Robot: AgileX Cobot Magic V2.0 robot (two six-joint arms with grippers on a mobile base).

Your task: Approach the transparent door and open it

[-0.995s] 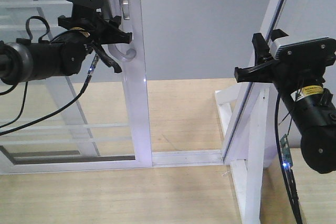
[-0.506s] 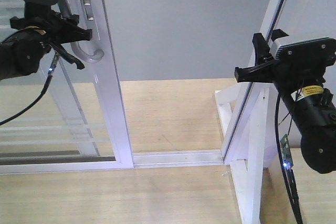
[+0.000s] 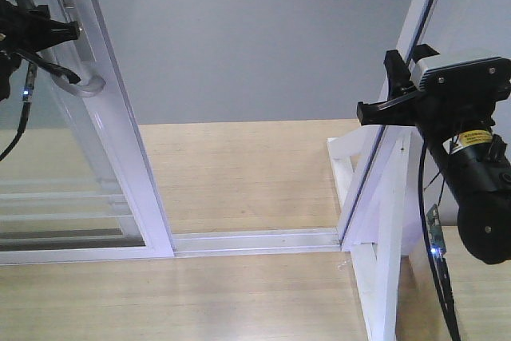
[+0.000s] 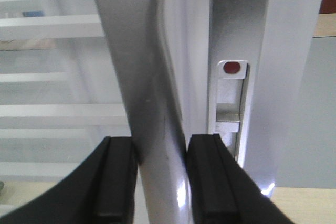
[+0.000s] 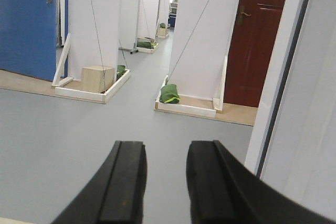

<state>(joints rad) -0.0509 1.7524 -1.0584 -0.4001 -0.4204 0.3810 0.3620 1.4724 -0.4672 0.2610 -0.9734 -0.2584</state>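
Transparent door [image 3: 96,157], upper left of frame: handle [image 4: 152,77] is being clamped by left gripper [image 4: 160,177]; steady, level pulling is advised. Right gripper [image 5: 165,182] is being held empty, slightly parted.

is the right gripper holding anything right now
No. In the right wrist view the right gripper has only grey floor between its fingers, which stand apart.

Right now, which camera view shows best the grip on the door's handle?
The left wrist view: the left tool is shut on the silver handle, seen close up. The front view shows the handle only at the picture's edge, small. The right wrist view shows none of it.
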